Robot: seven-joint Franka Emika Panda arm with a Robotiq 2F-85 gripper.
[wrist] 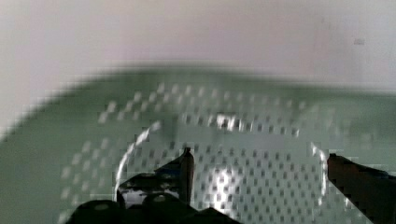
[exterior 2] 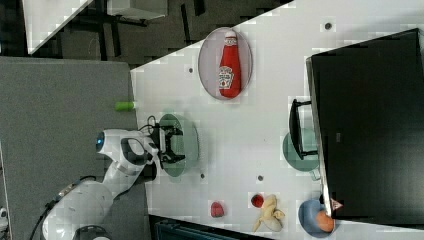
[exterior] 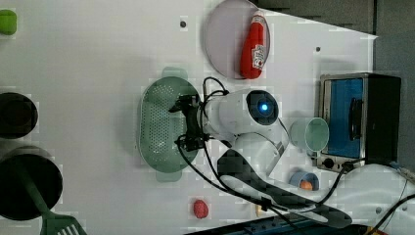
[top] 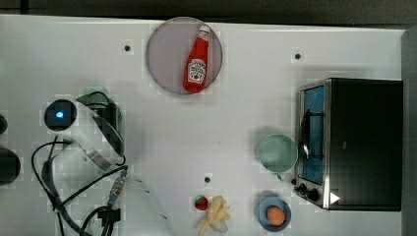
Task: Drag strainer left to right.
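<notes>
The jaws (wrist: 259,163) are standing wide apart and holding nothing; in the wrist view the two dark fingertips (wrist: 184,163) are showing with the holed floor of the strainer (wrist: 224,135) filling the space between and beyond them. So the strainer is lying directly beneath the jaws, not off to one side, and whether the tips are touching the plastic yet I cannot tell.

In the left view the jaws (exterior: 188,122) are hanging over the edge of the strainer (exterior: 159,125) nearest the arm, with the bowl spreading away toward the left view's left. The strainer's long axis is running up and down in the left view, a small tab handle (exterior: 169,174) at each end, and the open jaws are lined up along that same axis. The right view is showing the same thing: the jaws (exterior 2: 170,142) over the strainer (exterior 2: 186,145), which is sitting on the bench (exterior 2: 235,130) close to the edge nearest the robot.

The drag probably turns on this: a fingertip needs to be dropping inside the bowl, against the wall, so it can be pushing the strainer sideways.

Farther off, a plate (exterior: 222,34) carrying a ketchup bottle (exterior: 254,46) and a green cup (exterior: 313,134) beside the toaster oven (exterior: 359,120) are sitting well apart from the strainer.
</notes>
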